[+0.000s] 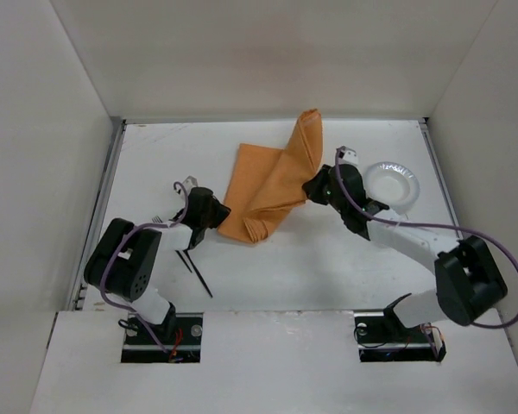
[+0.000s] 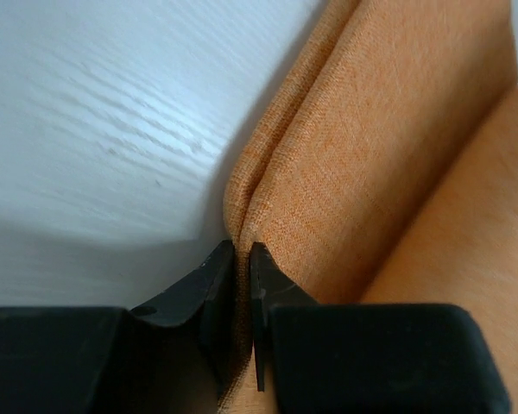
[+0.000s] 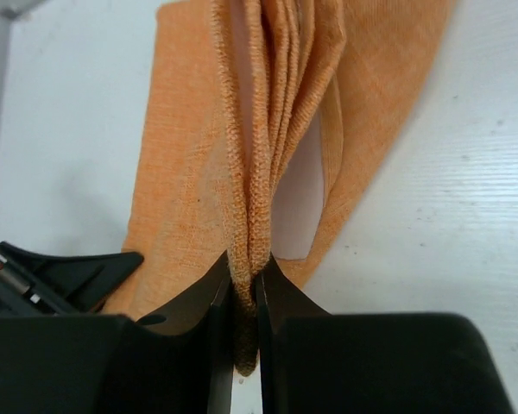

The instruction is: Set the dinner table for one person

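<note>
The orange cloth mat (image 1: 272,181) lies crumpled and folded on the white dinner table (image 1: 285,267), one corner raised toward the back. My left gripper (image 1: 217,216) is shut on the mat's left lower edge; the left wrist view shows cloth (image 2: 354,155) pinched between the fingers (image 2: 209,276). My right gripper (image 1: 311,188) is shut on the mat's right edge; the right wrist view shows a bunched hem (image 3: 259,172) clamped between the fingers (image 3: 285,289). A white plate (image 1: 391,184) sits to the right of the right gripper.
A fork (image 1: 160,221) and dark cutlery (image 1: 196,272) lie on the table by the left arm. Metal rails (image 1: 104,198) run along the left and right edges. White walls enclose the back and sides.
</note>
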Controlling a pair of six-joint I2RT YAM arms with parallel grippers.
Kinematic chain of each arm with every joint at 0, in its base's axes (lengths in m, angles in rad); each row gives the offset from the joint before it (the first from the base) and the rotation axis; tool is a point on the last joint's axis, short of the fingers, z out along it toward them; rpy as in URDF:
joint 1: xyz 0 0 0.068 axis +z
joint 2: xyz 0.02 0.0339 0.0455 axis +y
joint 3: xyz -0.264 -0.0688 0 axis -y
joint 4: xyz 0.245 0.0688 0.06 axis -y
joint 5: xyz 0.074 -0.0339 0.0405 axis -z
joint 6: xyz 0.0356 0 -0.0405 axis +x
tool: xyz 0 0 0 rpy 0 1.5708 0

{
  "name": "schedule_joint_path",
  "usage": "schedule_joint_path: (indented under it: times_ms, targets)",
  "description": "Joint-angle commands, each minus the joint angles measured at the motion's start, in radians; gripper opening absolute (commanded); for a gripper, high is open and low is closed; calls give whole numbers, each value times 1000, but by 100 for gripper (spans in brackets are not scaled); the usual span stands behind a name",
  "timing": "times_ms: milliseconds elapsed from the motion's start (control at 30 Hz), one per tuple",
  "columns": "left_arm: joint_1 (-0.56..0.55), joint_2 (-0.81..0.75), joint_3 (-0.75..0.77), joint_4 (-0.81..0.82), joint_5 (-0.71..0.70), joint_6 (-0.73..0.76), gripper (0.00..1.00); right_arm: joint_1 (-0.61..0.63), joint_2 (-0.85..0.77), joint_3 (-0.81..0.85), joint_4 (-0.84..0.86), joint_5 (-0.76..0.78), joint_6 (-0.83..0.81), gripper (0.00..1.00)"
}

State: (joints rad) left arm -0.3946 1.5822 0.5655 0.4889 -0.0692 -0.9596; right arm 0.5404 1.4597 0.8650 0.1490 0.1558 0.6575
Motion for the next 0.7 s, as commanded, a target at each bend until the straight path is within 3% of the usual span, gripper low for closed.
schedule_joint_path:
  times_ms: [0, 300, 533, 667]
  targets:
    - [98, -66, -27, 50, -24, -11, 7, -38, -131, -98, -3, 57, 10, 12]
    - [296, -390, -197, 7, -47, -11, 7, -95, -332, -345, -86, 51, 119, 10]
    - [306, -378, -200, -15, -44, -16, 8, -176, -374, -339, -141, 67, 108, 12]
    - [317, -379, -194, -22, -47, -10, 8, -178, -342, -236, -169, 93, 68, 15]
